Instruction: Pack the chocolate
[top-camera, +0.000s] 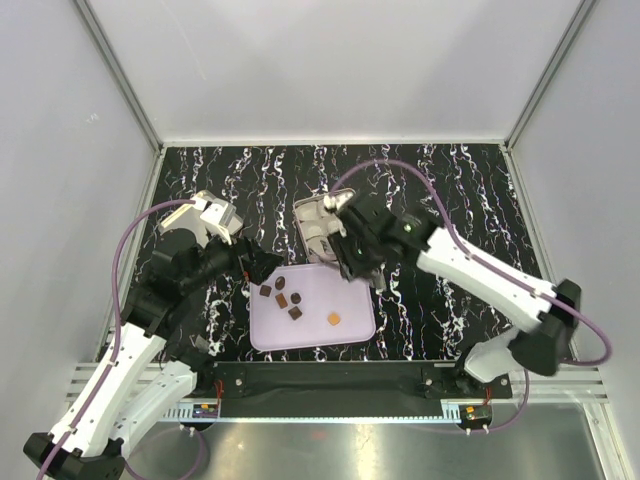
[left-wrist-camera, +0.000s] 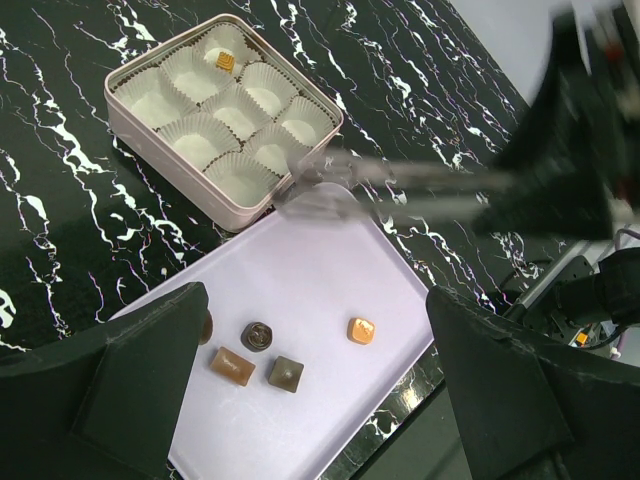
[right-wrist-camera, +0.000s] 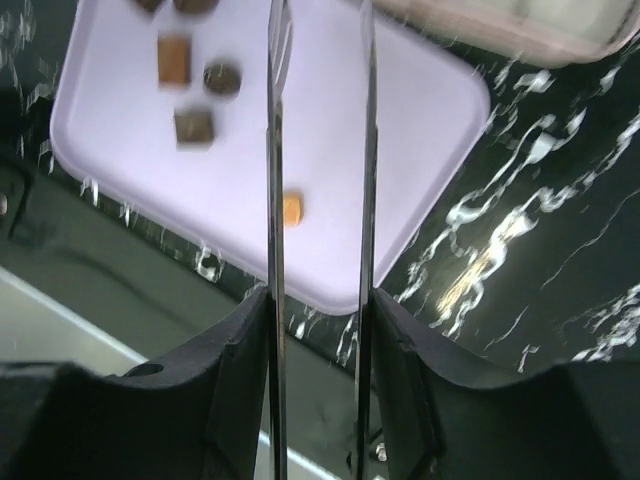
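Several small chocolates lie on the lavender tray: dark brown ones at its left and an orange one to the right. In the left wrist view I see a round dark piece, a tan piece, a dark square and the orange piece. One orange piece sits in a paper cup of the square tin. My left gripper is open above the tray's left part. My right gripper is shut on metal tongs, whose blurred tips hover at the tray's far edge by the tin.
The tin stands just behind the tray, partly under my right gripper. The black marbled table lies all around. White enclosure walls stand on three sides, and a metal rail runs along the near edge.
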